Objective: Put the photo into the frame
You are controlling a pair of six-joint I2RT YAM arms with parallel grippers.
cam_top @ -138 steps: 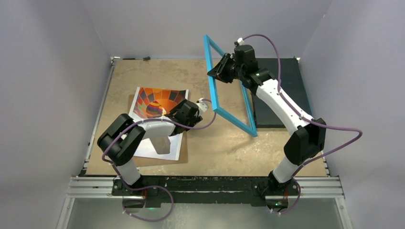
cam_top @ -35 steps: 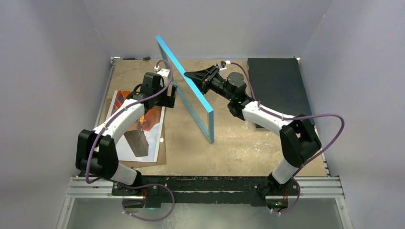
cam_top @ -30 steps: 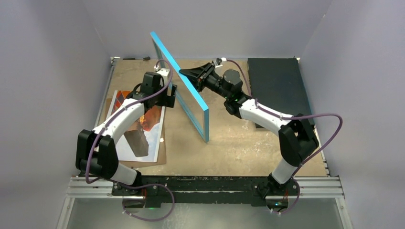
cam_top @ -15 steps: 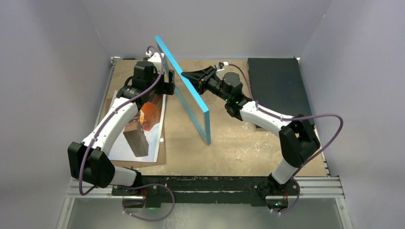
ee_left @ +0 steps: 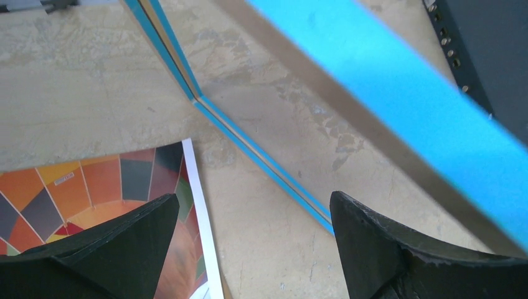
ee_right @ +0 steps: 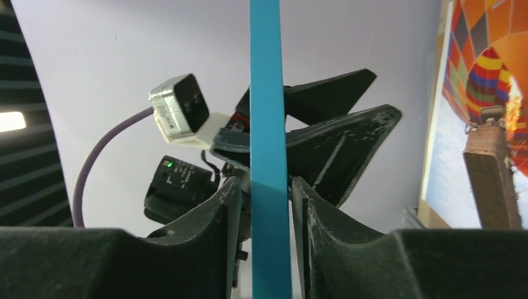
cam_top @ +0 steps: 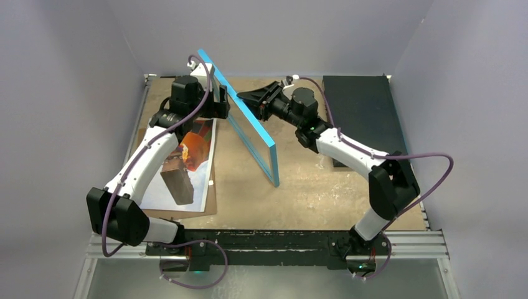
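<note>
The blue frame (cam_top: pixel 255 124) stands tilted on edge across the middle of the table. My right gripper (cam_top: pixel 240 96) straddles its top rail (ee_right: pixel 268 93) from the right. A thin gap shows on each side of the rail, so the gripper (ee_right: pixel 266 180) is open around it. My left gripper (cam_top: pixel 221 103) is wide open on the frame's left side, near the same rail, with nothing between its fingers (ee_right: pixel 339 140). In the left wrist view the blurred rail (ee_left: pixel 398 93) passes beyond the gripper (ee_left: pixel 255 196). The balloon photo (cam_top: pixel 198 149) lies face up at the left (ee_left: pixel 93 180).
A brown backing board (cam_top: pixel 213 199) lies under the photo, showing along its right and near edges. A dark mat (cam_top: pixel 364 106) lies flat at the back right. Grey walls enclose the table on three sides.
My left gripper has risen and moved toward the back, up beside the frame's top rail. The right jaws have eased apart a little. The frame's near end has shifted slightly right.
</note>
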